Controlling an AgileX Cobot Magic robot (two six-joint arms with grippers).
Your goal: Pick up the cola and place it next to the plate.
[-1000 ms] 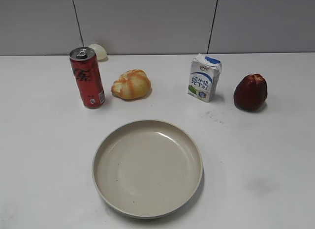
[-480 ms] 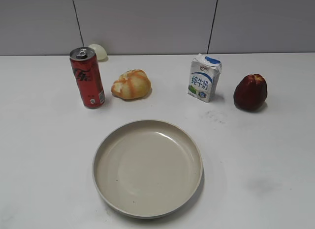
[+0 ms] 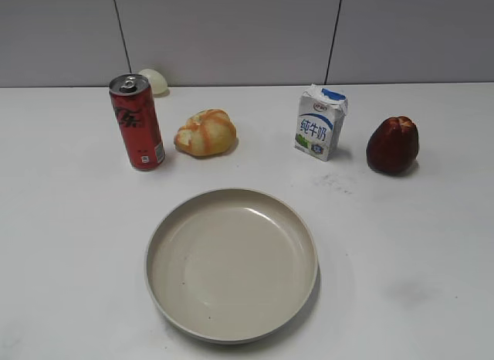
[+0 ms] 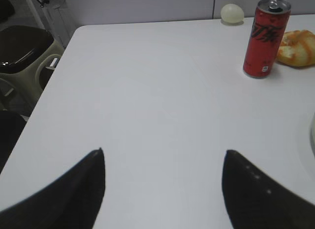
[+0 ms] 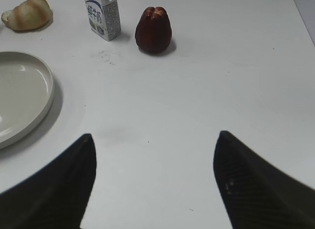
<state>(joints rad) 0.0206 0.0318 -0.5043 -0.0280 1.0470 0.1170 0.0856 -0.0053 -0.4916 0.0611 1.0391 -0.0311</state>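
Well, cola [image 4: 266, 37] upright, far ahead-right of open left gripper [image 4: 163, 157]

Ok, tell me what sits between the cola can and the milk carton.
A bread roll lies between the cola can and the milk carton, nearer the can, touching neither. The exterior view shows it.

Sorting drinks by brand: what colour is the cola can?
Red with black lettering; the cola shows best in the exterior view.

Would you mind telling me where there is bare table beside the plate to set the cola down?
Bare table lies left of the plate, below the cola, and right of it, below the milk carton and red fruit. The back row by the bread is crowded.
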